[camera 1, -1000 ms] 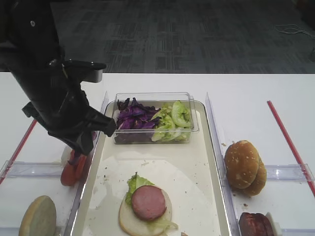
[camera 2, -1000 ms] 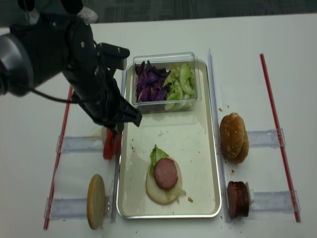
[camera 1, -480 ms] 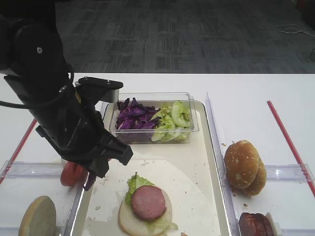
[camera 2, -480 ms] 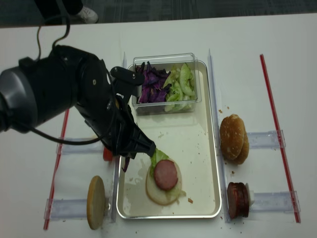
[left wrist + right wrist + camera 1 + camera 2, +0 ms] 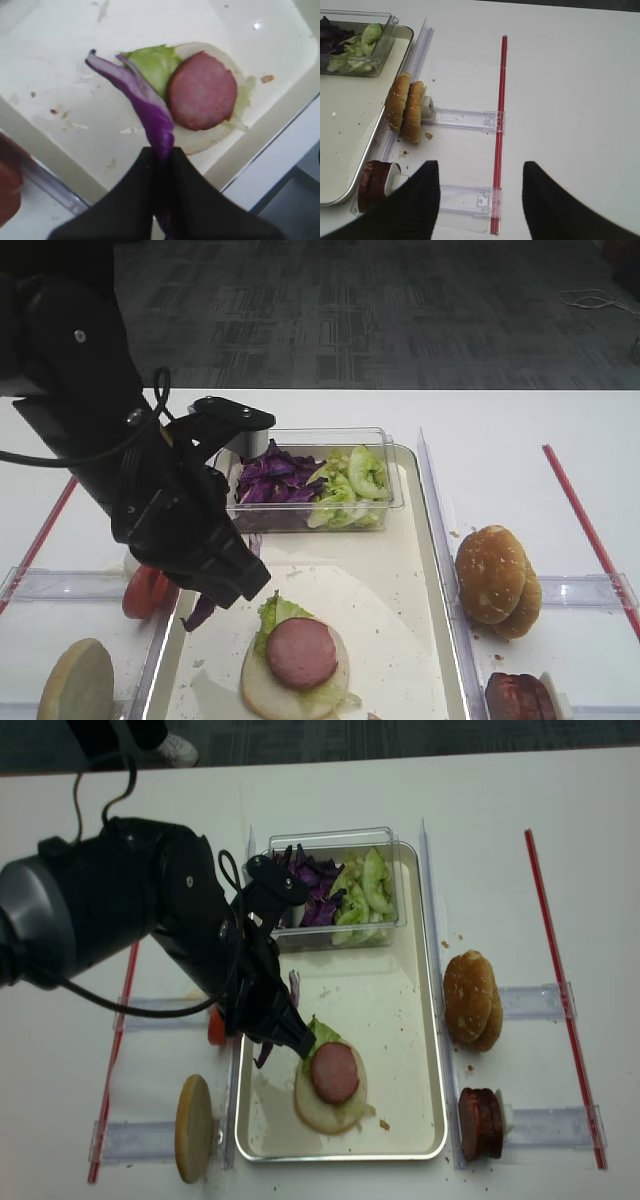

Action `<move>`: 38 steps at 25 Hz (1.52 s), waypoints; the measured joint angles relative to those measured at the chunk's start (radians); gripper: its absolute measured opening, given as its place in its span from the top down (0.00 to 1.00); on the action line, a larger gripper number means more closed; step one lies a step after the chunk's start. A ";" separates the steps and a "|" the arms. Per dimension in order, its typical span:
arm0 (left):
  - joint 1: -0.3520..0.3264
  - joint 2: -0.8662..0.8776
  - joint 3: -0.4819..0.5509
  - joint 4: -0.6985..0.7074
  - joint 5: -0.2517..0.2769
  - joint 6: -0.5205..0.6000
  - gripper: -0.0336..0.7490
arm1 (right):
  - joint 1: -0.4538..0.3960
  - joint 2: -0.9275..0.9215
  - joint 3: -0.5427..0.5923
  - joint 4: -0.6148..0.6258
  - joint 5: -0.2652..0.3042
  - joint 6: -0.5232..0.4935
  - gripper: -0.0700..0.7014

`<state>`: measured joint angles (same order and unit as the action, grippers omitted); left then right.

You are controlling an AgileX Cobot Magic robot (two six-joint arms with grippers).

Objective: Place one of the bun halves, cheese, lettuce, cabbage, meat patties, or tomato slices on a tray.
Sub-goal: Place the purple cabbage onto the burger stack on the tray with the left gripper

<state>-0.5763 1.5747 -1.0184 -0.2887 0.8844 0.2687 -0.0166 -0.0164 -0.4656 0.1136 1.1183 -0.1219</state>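
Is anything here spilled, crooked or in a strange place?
Nothing serious. Small crumbs lie scattered on the tray liner and on the table beside the bun halves. The meat patty sits off-centre on its bun, with lettuce sticking out.

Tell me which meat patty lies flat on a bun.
The meat patty on the tray, lying on a bun half with lettuce. The other patties stand on edge at the right, off the tray.

Clear plastic tub (image 5: pixel 392 502), red strips (image 5: pixel 499 130)
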 joint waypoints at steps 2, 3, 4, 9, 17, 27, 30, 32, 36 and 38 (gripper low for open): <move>0.000 0.000 0.000 -0.062 0.000 0.067 0.88 | 0.000 0.000 0.000 0.000 0.000 0.000 0.41; 0.000 0.000 0.000 -0.077 0.000 0.087 0.88 | 0.000 0.000 0.000 0.000 0.000 0.000 0.41; 0.000 0.000 0.000 -0.091 0.000 0.100 0.88 | 0.000 0.000 0.000 0.000 0.000 0.000 0.41; -0.016 0.031 -0.014 -0.115 0.010 0.124 0.88 | 0.000 0.000 0.000 0.000 0.000 -0.003 0.41; -0.104 0.106 -0.100 -0.113 0.012 0.126 0.88 | 0.000 0.000 0.000 0.000 0.000 -0.003 0.41; -0.169 0.181 -0.113 -0.057 0.019 0.059 0.88 | 0.000 0.000 0.000 0.000 0.000 -0.003 0.41; -0.169 0.188 -0.116 -0.051 0.005 0.047 0.88 | 0.000 0.000 0.000 0.000 0.000 -0.003 0.41; -0.169 0.188 -0.116 -0.039 -0.009 0.042 0.88 | 0.000 0.000 0.000 0.000 0.000 -0.003 0.41; -0.169 0.190 -0.116 -0.032 -0.022 0.035 0.88 | 0.000 0.000 0.000 0.000 0.000 -0.003 0.41; -0.169 0.202 -0.117 -0.030 -0.022 0.035 0.88 | 0.000 0.000 0.000 0.000 0.000 -0.003 0.41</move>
<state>-0.7449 1.7765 -1.1356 -0.3192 0.8621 0.3041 -0.0166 -0.0164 -0.4656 0.1132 1.1183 -0.1254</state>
